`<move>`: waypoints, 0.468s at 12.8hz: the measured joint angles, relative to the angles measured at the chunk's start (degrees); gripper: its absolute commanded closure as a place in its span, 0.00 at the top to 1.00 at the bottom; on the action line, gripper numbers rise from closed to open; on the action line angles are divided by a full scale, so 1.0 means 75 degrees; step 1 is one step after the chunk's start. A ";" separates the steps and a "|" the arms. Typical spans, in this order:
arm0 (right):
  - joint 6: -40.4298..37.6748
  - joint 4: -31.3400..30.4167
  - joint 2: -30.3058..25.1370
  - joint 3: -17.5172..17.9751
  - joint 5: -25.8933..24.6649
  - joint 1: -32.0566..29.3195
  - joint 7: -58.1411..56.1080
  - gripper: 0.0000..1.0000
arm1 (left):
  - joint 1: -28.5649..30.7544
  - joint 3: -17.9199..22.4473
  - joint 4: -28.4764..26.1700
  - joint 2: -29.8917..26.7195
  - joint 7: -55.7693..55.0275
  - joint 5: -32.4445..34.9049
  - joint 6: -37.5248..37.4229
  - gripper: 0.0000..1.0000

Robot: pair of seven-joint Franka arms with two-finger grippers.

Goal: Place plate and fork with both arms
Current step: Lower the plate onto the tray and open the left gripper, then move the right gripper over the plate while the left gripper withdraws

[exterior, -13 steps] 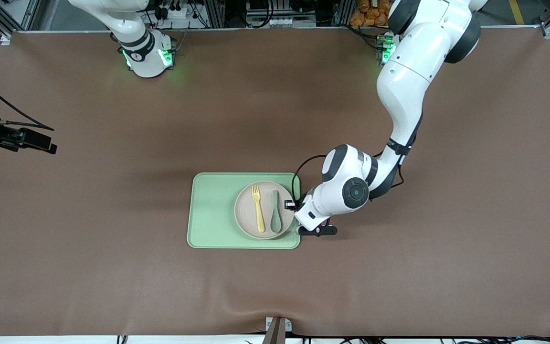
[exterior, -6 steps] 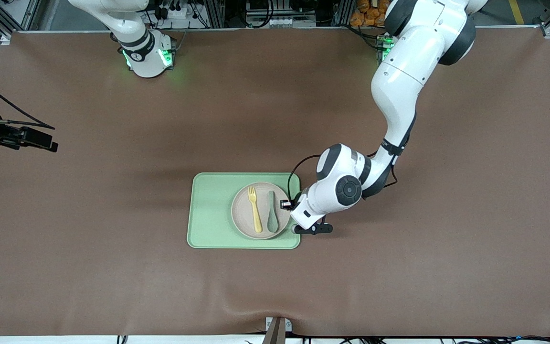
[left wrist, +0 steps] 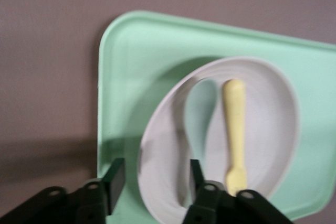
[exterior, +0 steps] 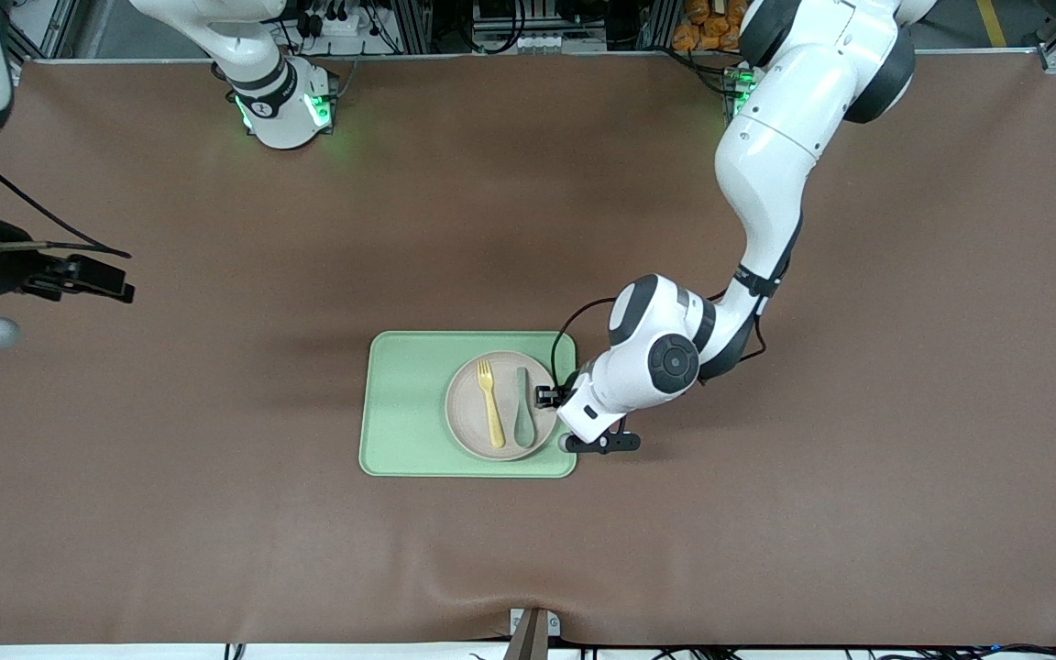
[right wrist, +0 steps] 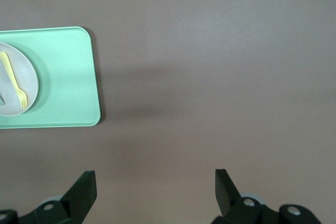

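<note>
The left gripper [left wrist: 152, 179] is hovering low at the rim of the cream plate [exterior: 502, 405], at the edge of the plate toward the left arm's end of the table, with its two black fingers [left wrist: 115, 178] parted on either side of that rim and no grip visible on it. The plate is sitting on the light-green tray [exterior: 409, 403], in the half of the tray nearest this gripper. Just past the fingertips, on the plate, the pale-yellow fork [exterior: 489, 402] and a grey-green spoon [exterior: 523, 408] are lying side by side, the spoon closer to the gripper and the fork just beside it. The right gripper [right wrist: 156, 184] is hanging with its fingers spread wide over bare brown table [exterior: 216, 513] at the right arm's end, holding nothing, well apart from the tray, with that arm moving in toward the tray.
</note>
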 measured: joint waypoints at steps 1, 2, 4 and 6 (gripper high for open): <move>0.0114 -0.0003 0.0116 0.0004 0.0000 0.0133 0.0008 1.00 | 0.0025 0.0053 0.0024 -0.0221 0.0000 0.0153 -0.0138 1.00; 0.0210 -0.0006 0.0230 0.0006 0.0000 0.0249 0.0026 1.00 | 0.0094 0.0143 0.0035 -0.0505 0.0000 0.0387 -0.0444 1.00; 0.0504 -0.0010 0.0468 0.0007 0.0001 0.0427 0.0059 1.00 | 0.0468 0.0237 0.0052 -0.1217 0.0000 0.0982 -0.1405 1.00; 0.0879 -0.0012 0.0720 0.0010 0.0001 0.0666 0.0230 1.00 | 0.0976 0.0266 0.0054 -0.1948 0.0001 0.1445 -0.2390 1.00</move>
